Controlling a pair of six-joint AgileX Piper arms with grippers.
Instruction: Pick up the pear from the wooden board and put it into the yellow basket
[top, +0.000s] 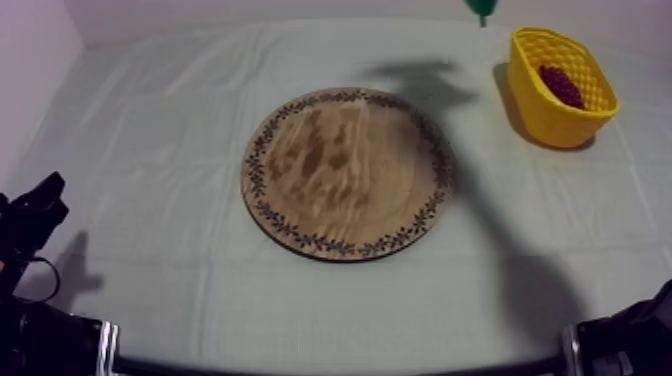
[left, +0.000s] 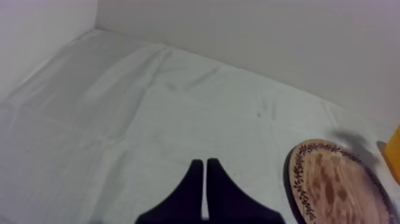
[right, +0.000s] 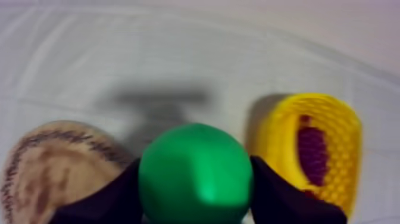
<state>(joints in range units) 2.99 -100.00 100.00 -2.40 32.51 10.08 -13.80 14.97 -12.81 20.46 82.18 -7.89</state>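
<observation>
The green pear (right: 195, 173) is held off the table, with my right gripper (right: 195, 162) shut on it and a black finger (right: 116, 193) on either side. It hangs between the round wooden board (right: 50, 161) and the yellow basket (right: 268, 137). From above, a bit of the pear (top: 480, 10) shows at the far edge, just left of the basket (top: 545, 115). The board (top: 345, 170) lies bare mid-table. My left gripper (top: 45, 195) rests low at the left, fingers together as a wedge (left: 205, 164).
A bunch of dark purple grapes (top: 560, 87) lies inside the basket (right: 312, 152). The right arm's shadow (top: 425, 80) falls on the cloth beyond the board. Walls close the table's far and left sides.
</observation>
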